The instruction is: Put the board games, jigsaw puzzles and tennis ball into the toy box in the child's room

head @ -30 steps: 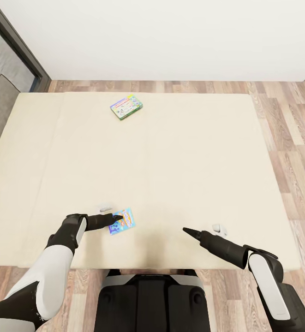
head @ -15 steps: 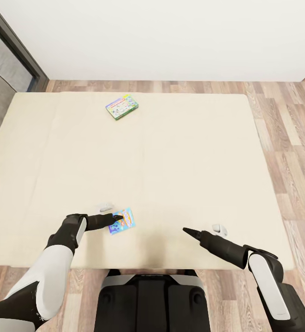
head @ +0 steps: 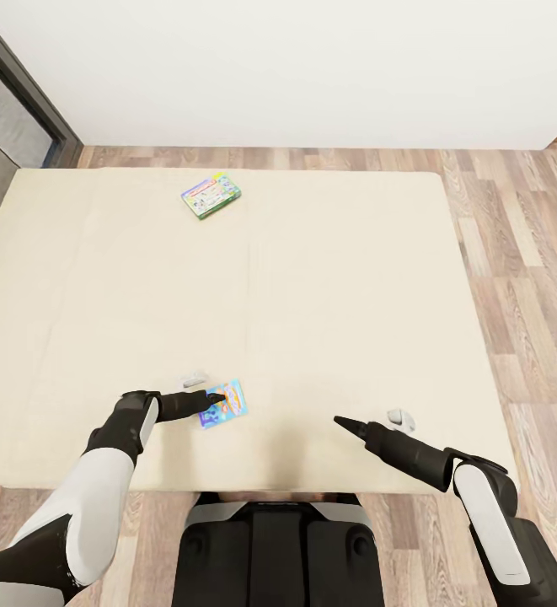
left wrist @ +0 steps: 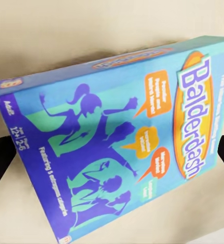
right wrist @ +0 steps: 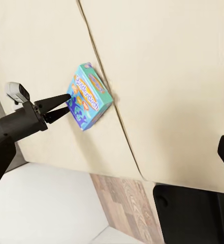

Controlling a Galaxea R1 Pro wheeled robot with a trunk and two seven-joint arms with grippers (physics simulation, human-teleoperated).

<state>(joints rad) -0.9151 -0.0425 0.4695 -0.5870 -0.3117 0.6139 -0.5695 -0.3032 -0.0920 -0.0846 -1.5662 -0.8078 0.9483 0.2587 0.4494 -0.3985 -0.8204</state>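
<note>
Left claw (head: pixel 217 398) holds the blue game (head: pixel 223 405) by its near-left edge. From the right wrist the two fingers (right wrist: pixel 58 108) are seen pinching the edge of the blue game (right wrist: pixel 89 96), which stands tilted off the bed (right wrist: pixel 167 76). Close up, the left wrist camera has the lid of the blue game (left wrist: pixel 117 147) across most of its view, dark finger shapes at either side. From the head view the box sits over the near part of the bed (head: pixel 337 270), just left of the seam between the two mattresses.

Farther off and a little left lies the green game (head: pixel 210 195), flat near the bed's far edge, well apart from both arms. On the right, the right claw (head: pixel 340 421) points over the near bed with its fingers wide apart; it looks open and carries nothing.

My reading is that the step in hand is carrying the blue game off the bed toward the toy box. To do it well, keep the pinch firm and the wrist steady, since a thin flat box held by one edge may swing or slip if the arm jerks. Lift it clear of the mattress before turning the base, and keep the right arm out of its path. The green game waits for a later reach to the far side.
</note>
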